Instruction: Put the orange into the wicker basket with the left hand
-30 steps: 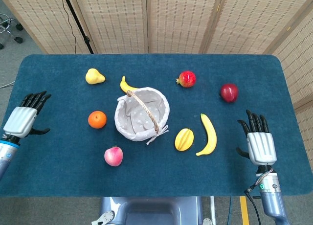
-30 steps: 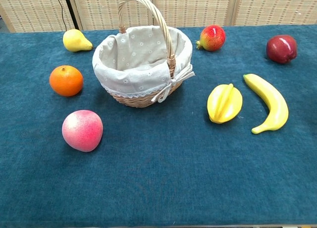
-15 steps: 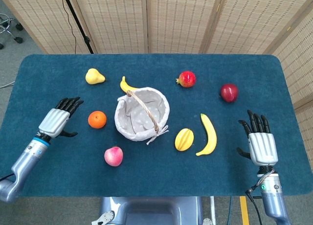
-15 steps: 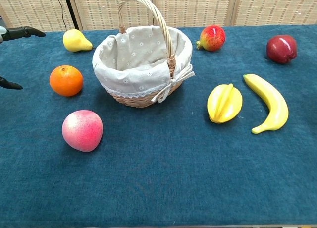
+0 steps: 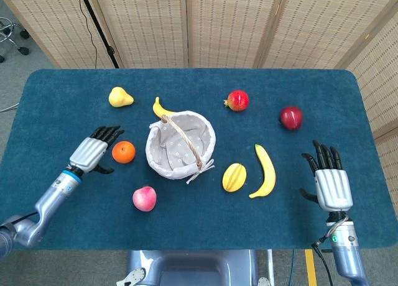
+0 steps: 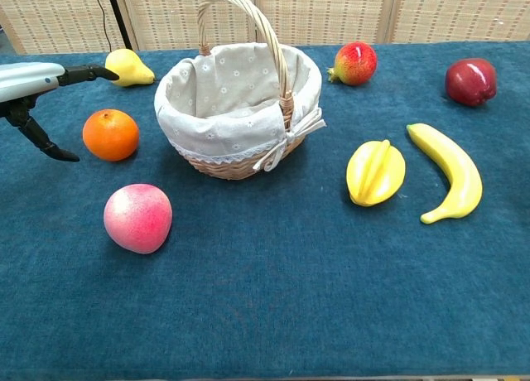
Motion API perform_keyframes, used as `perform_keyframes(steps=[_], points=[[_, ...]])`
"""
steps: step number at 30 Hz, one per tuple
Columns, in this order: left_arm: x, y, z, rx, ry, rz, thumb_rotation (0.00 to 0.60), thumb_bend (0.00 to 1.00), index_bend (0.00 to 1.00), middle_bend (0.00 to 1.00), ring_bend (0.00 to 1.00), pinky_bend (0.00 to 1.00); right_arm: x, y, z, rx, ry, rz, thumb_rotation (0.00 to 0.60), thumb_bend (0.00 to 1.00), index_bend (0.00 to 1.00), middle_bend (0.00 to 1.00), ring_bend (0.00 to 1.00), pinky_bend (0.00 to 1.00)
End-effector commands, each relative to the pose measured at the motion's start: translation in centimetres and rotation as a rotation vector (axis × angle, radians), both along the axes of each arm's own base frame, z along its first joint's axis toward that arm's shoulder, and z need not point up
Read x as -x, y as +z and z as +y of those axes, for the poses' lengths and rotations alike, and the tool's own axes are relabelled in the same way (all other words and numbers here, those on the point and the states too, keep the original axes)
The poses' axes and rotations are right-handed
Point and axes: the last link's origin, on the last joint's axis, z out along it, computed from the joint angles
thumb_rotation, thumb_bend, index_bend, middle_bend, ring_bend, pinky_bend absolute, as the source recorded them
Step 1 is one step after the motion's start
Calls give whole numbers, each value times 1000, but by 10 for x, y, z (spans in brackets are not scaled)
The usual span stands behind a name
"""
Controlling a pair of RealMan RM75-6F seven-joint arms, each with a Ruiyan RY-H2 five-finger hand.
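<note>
The orange (image 5: pixel 124 152) (image 6: pixel 110 135) lies on the blue table left of the wicker basket (image 5: pixel 181 145) (image 6: pixel 240 108), which has a pale cloth lining and an upright handle. My left hand (image 5: pixel 93 150) (image 6: pixel 33 91) is open just left of the orange, fingers spread and reaching over toward it, thumb low beside it; I see no contact. My right hand (image 5: pixel 328 177) is held open above the table near its front right edge, to the right of the large banana.
A pink peach (image 5: pixel 144 199) lies in front of the orange, a yellow pear (image 5: pixel 120 97) behind it. A small banana (image 5: pixel 161 107) sits behind the basket. A starfruit (image 5: pixel 234 177), a large banana (image 5: pixel 265 171), a pomegranate (image 5: pixel 237 101) and a red apple (image 5: pixel 290 118) lie to the right.
My left hand has moved right from the table's left edge to just beside the orange, entering the chest view. The right hand and all the fruit have stayed put.
</note>
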Motion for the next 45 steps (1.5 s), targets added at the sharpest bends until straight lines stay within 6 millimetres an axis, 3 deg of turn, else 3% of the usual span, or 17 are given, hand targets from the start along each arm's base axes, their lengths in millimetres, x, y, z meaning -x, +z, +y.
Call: perform_keyframes(steps=[1, 8, 11, 14, 16, 19, 21, 25, 30, 38, 45], points=[[-5, -13, 6, 18, 1, -3, 600, 46, 0, 0, 0, 8, -2, 0, 1, -5, 9, -5, 600, 0, 217, 0, 0, 0], [-8, -30, 12, 34, -2, -8, 600, 46, 0, 0, 0, 10, -5, 1, 5, -8, 27, -12, 600, 0, 222, 0, 0, 0], [-10, -35, 15, 13, -8, -25, 600, 50, 51, 1, 13, 86, -6, 2, 6, -9, 29, -23, 600, 0, 223, 0, 0, 0], [-10, -40, 17, -12, -23, -34, 600, 99, 239, 107, 154, 236, -7, 2, 7, -12, 34, -31, 600, 0, 225, 0, 0, 0], [-10, -43, 18, -31, -33, -29, 600, 169, 434, 292, 310, 331, -8, 3, 7, -14, 38, -39, 600, 0, 226, 0, 0, 0], [-8, -48, 17, -50, -31, -46, 600, 254, 644, 489, 453, 459, -9, 4, 8, -13, 46, -45, 600, 0, 227, 0, 0, 0], [-7, -50, 17, -55, -28, -51, 600, 296, 693, 542, 496, 498, -10, 4, 9, -12, 50, -49, 600, 0, 229, 0, 0, 0], [-3, -52, 16, -49, -16, -42, 600, 321, 699, 587, 533, 529, -10, 6, 10, -7, 55, -56, 600, 0, 231, 0, 0, 0], [-6, -41, 17, -76, -38, -64, 600, 326, 699, 593, 539, 533, -9, 6, 10, -9, 51, -60, 600, 0, 232, 0, 0, 0], [-26, 8, 17, -178, -115, -111, 600, 326, 700, 594, 539, 533, -8, 5, 9, -14, 41, -62, 600, 0, 232, 0, 0, 0], [-56, 47, 12, -240, -177, -161, 600, 328, 697, 593, 539, 533, -7, 1, 7, -29, 33, -61, 600, 0, 232, 0, 0, 0]])
